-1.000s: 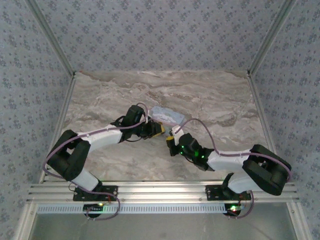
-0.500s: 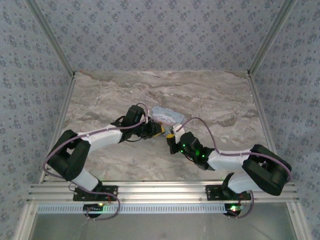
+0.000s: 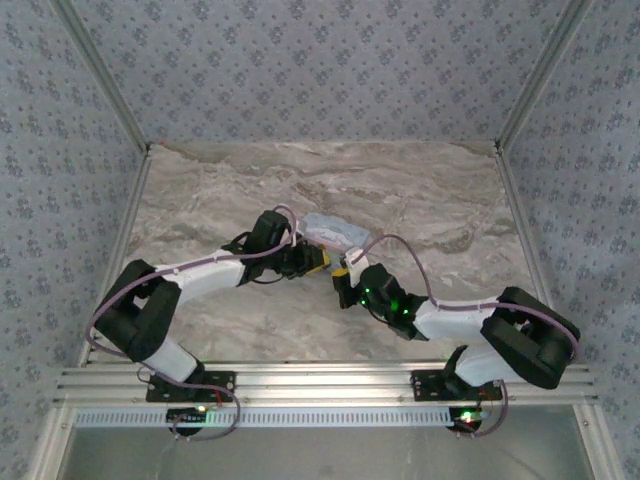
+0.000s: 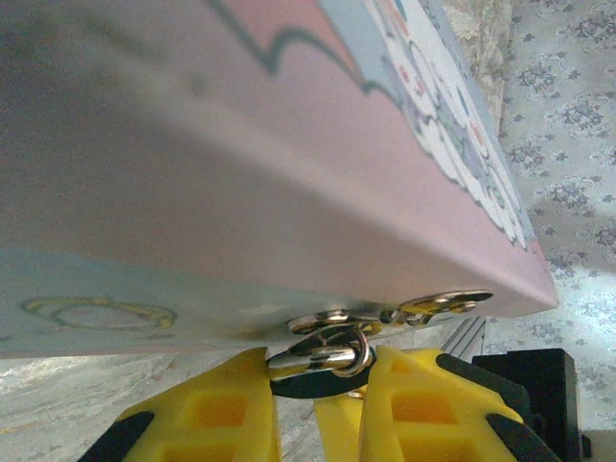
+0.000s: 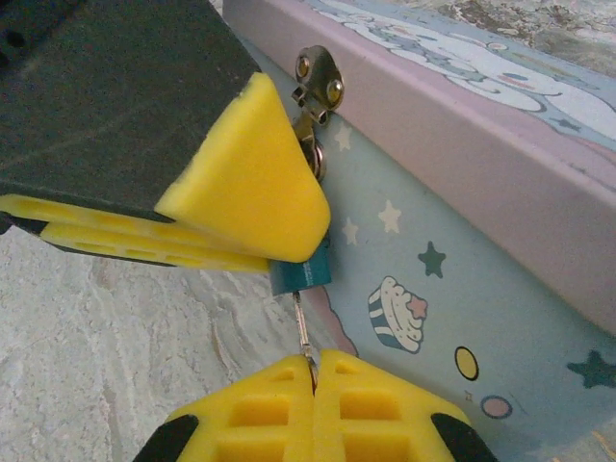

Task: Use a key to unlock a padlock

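The padlock (image 5: 300, 272), a tiny teal-bodied lock, hangs from the metal hasp (image 5: 318, 77) on the front of a pale blue tin (image 5: 462, 289). My left gripper (image 4: 324, 364) is shut on the padlock (image 4: 313, 382), a yellow finger on each side of its dark body and silver shackle. One left finger (image 5: 241, 183) hides the lock's upper part in the right wrist view. My right gripper (image 5: 315, 361) is shut on the key (image 5: 301, 322), whose thin shaft runs up into the bottom of the padlock. From above, both grippers meet at the tin's near edge, left gripper (image 3: 315, 260) and right gripper (image 3: 342, 275).
The tin (image 3: 335, 232) lies on a marble-patterned table (image 3: 440, 210), its pink-edged lid (image 4: 289, 173) shut. Patterned walls and metal frame posts (image 3: 100, 75) stand around the table. A metal rail (image 3: 320, 380) carries both arm bases.
The right arm has shifted very slightly. Both grips and the tin stay as they were.
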`<move>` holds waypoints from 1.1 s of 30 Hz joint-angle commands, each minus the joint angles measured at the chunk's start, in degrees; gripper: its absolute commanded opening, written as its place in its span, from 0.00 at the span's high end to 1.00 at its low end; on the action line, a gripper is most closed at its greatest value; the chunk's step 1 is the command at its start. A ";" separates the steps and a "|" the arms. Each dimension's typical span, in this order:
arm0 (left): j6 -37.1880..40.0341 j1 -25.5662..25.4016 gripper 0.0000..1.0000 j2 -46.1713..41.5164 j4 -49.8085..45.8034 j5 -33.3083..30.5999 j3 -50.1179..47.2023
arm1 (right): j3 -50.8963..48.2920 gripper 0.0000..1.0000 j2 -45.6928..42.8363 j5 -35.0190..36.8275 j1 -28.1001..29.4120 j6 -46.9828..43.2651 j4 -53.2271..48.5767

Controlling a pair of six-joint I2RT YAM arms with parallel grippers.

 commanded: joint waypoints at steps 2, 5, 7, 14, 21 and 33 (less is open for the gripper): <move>-0.62 -0.61 0.82 -0.77 1.30 1.76 1.43 | -0.05 1.00 0.70 0.99 -0.37 0.81 1.50; -0.62 -0.63 0.82 -0.75 1.30 1.72 1.44 | -0.44 1.00 0.71 0.53 -0.59 1.20 2.51; -0.62 -0.64 0.82 -0.73 1.25 1.72 1.50 | -0.54 1.00 0.71 0.12 -0.64 1.21 3.11; -0.48 -0.63 0.82 -0.60 1.21 1.89 1.44 | -1.06 1.00 0.69 -0.86 -0.94 1.30 5.00; -0.53 -0.80 0.82 -0.53 1.25 1.97 1.37 | -1.26 1.00 0.97 -2.29 -1.11 1.29 6.33; -0.62 -0.87 0.82 -0.63 1.29 1.78 1.33 | -1.48 1.00 1.72 -4.82 -1.75 1.89 8.75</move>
